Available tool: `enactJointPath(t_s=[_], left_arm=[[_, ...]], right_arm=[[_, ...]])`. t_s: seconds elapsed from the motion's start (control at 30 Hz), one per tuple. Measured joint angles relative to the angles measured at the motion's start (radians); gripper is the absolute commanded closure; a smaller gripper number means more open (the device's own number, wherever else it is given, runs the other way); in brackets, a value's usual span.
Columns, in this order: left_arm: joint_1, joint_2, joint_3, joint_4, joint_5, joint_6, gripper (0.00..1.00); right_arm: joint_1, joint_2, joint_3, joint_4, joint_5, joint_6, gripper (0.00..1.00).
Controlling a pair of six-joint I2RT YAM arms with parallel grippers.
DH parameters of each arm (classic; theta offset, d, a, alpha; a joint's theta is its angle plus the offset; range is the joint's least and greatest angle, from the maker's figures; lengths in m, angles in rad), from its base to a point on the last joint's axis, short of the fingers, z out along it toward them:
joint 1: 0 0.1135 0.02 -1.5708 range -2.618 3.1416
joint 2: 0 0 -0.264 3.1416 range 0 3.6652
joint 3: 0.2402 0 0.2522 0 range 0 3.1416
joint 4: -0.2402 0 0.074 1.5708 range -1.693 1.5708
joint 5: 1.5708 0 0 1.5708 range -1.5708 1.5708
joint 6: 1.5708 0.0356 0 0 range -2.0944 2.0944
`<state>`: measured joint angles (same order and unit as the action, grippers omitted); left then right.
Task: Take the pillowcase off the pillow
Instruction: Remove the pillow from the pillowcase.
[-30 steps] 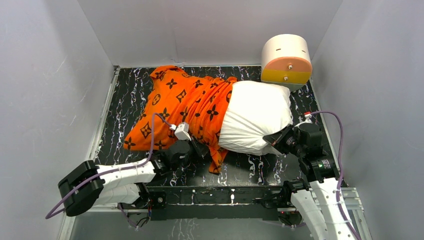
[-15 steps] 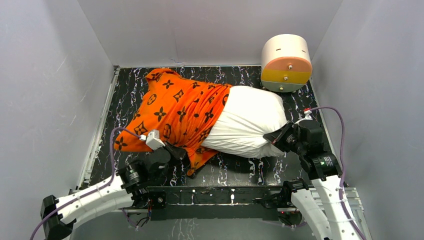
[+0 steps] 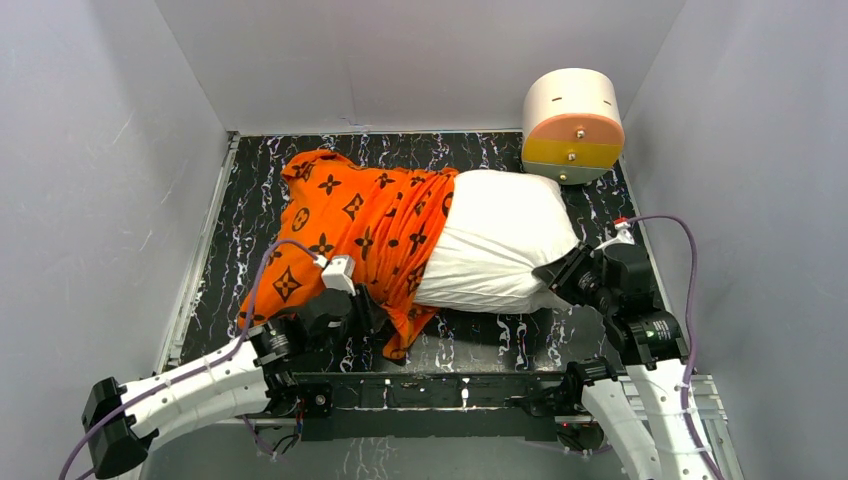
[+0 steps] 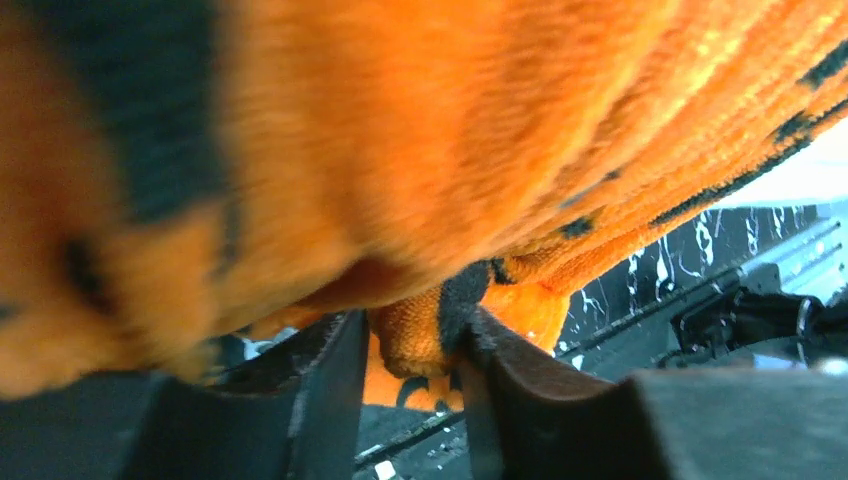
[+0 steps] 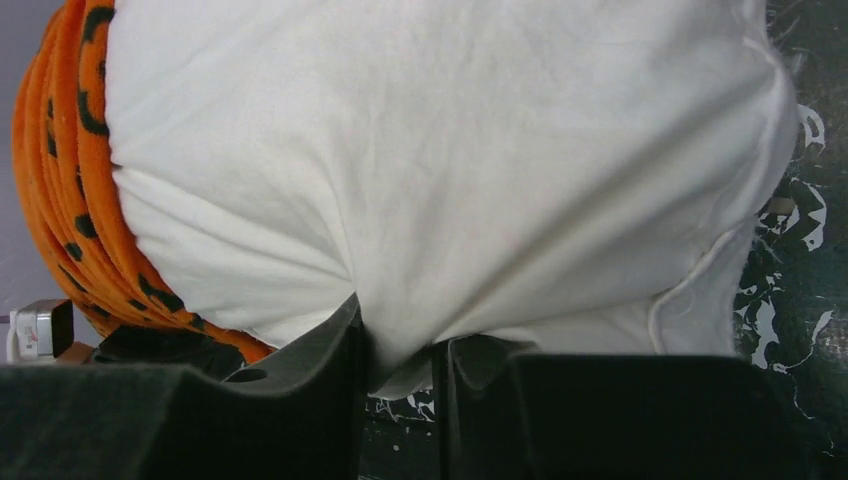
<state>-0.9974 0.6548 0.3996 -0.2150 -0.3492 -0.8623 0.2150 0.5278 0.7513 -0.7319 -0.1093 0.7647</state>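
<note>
Pillowcase (image 3: 350, 215): bunched over the pillow's left half, centre-left on the counter (image 3: 250, 200).
Pillow (image 3: 505, 235): right half exposed, centre-right.
Left gripper (image 4: 412, 345): jaws part open and opening at the pillowcase hem, apparently letting go of it.
Right gripper (image 5: 400, 355): jaws part open and opening at a pillow fold, likely letting go of it.

The left arm (image 3: 190, 385) lies low and reaches rightward, the left gripper (image 4: 415, 345) opening at the pillowcase (image 4: 500, 120) fabric, while the right arm (image 3: 645, 400) rises and bends left, the right gripper (image 5: 400, 355) opening at a pillow (image 5: 450, 150) fold.
</note>
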Motion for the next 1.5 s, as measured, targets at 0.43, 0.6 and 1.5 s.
enactJointPath(t_s=[0.43,0.6,1.5], left_arm=[[0.014,0.034,0.169,-0.037,0.166,0.217,0.08],[0.014,-0.012,0.167,-0.026,0.164,0.262,0.07],[0.014,0.337,0.884,-0.282,0.104,0.443,0.02]], right_arm=[[-0.019,0.024,0.288,-0.014,-0.108,-0.049,0.29],[-0.019,0.101,0.418,0.056,-0.149,-0.045,0.25],[-0.019,0.405,0.120,0.098,-0.209,-0.317,0.47]])
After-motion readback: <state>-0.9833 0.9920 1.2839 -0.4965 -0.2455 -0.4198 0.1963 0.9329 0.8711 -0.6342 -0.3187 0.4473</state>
